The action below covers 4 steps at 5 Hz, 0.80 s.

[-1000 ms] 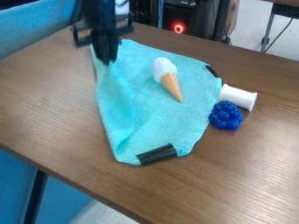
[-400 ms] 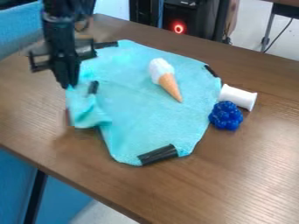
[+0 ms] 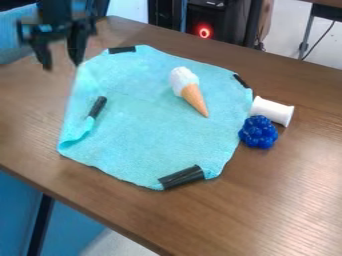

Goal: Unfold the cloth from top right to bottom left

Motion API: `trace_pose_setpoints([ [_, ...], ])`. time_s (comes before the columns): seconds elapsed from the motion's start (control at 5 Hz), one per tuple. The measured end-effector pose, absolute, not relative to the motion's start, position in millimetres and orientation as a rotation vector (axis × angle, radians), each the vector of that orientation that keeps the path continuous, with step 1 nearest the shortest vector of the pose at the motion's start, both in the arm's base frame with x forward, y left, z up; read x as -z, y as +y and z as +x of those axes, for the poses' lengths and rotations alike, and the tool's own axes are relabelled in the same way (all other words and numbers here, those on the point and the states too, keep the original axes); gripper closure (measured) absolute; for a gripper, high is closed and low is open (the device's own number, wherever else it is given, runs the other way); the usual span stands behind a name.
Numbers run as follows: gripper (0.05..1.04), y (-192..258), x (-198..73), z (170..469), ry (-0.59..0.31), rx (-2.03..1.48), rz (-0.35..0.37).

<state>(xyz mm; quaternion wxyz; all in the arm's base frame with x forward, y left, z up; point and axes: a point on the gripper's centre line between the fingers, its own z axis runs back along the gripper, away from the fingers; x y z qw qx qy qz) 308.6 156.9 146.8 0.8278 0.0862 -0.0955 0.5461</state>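
Cloth (image 3: 153,125) mostly flat, gripper (image 3: 62,66) near its folded edge

A toy ice cream cone (image 3: 189,90), white on top with a tan cone, lay on its side. Farther right, a white cylinder (image 3: 272,111) lay just beside a bumpy blue toy (image 3: 258,132) on the brown wooden table (image 3: 294,175). Behind glowed a red ring light (image 3: 204,32).

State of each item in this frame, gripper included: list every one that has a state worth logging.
Cloth: mostly spread, picture-left edge curled over.
Gripper: jaws open, at the cloth's upper left in the picture.
Ice cream cone: lying on the cloth.
White spool: on its side.
Blue toy: resting beside the spool.
Red light: lit.
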Motion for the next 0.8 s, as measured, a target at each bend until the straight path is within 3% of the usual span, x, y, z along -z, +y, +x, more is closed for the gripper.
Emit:
trace_pose_setpoints([
  [0.2, 0.101, 165, -162, 309, -0.152, -1.095, 0.333],
  [0.4, 0.082, 139, -150, 312, -0.082, -1.090, 0.186],
  [0.6, 0.082, 115, -131, 309, -0.067, -1.065, 0.123],
  [0.8, 0.083, 85, -116, 308, -0.081, -0.975, 0.110],
])
